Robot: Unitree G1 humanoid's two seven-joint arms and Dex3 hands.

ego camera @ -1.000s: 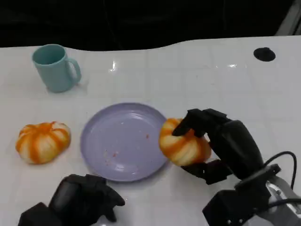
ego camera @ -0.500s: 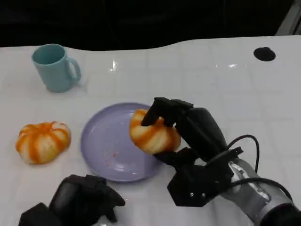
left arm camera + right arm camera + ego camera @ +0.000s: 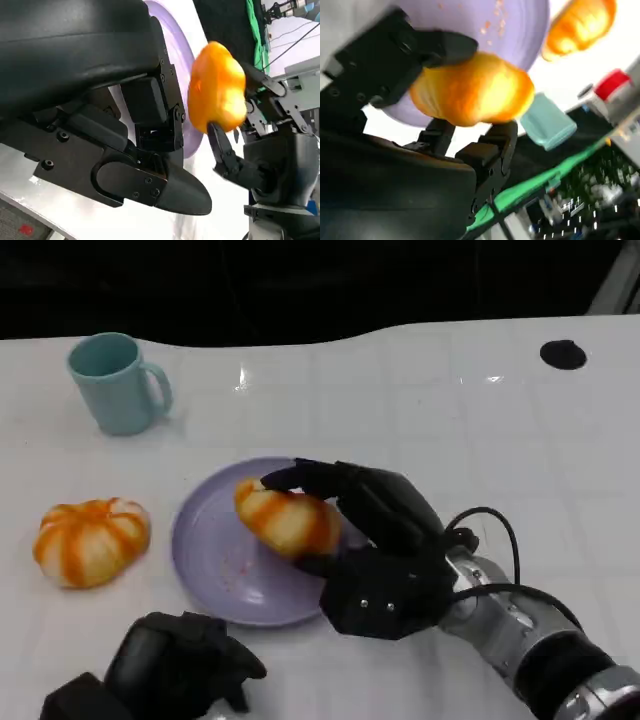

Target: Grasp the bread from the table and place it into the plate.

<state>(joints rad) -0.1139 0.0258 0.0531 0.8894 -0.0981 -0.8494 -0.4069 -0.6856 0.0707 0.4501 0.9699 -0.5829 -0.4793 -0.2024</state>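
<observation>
1. Right hand [image 3: 345, 515] held the bread [image 3: 287, 518], fingers wrapped over its far side and top, thumb under the near side.
2. Bread sat over the purple plate [image 3: 215, 560], roughly over its middle-right part; whether it touched the plate surface could not be told from the head view, it looked slightly raised.
3. Right wrist view showed the same bread [image 3: 472, 90] clamped between black fingers [image 3: 432, 47] with the plate [image 3: 510, 20] behind it.
4. Left wrist view also caught the bread [image 3: 217, 92] in the right hand, beside the plate rim [image 3: 175, 40].
5. Left hand [image 3: 175, 665] rested low at the near left of the white tabletop [image 3: 450, 420], fingers curled in, holding nothing.
6. A second orange-striped bread [image 3: 92, 540] lay on the tabletop left of the plate, just apart from it.
7. Teal mug [image 3: 118, 383] stood upright at far left, handle to the right.
8. Small black round mark [image 3: 562, 354] at far right of the tabletop.
</observation>
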